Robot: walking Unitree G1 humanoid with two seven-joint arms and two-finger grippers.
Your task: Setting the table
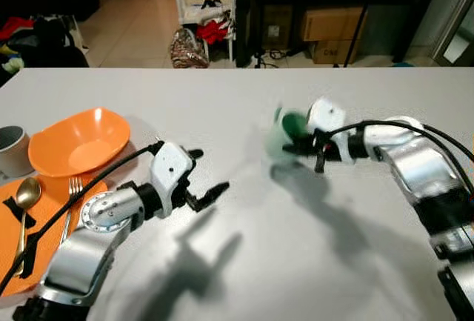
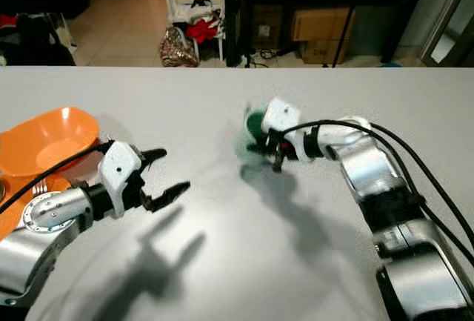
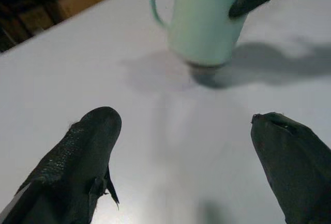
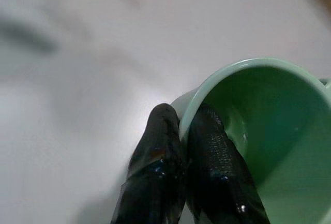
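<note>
1. Pinching the rim of the green mug (image 4: 243, 131), the right gripper (image 4: 189, 131) has one finger inside the wall and one outside, a grip that suits carrying it by the lip.
2. The mug hangs tilted and motion-blurred just off the white table (image 1: 244, 262), probably mid-carry.
3. Facing it, well apart, the left gripper (image 1: 204, 176) hovers with fingers spread, empty.
4. Beyond that arm lie the orange bowl (image 1: 78, 141), fork (image 1: 72, 195) and spoon (image 1: 27, 195), where the mug likely belongs.
</note>
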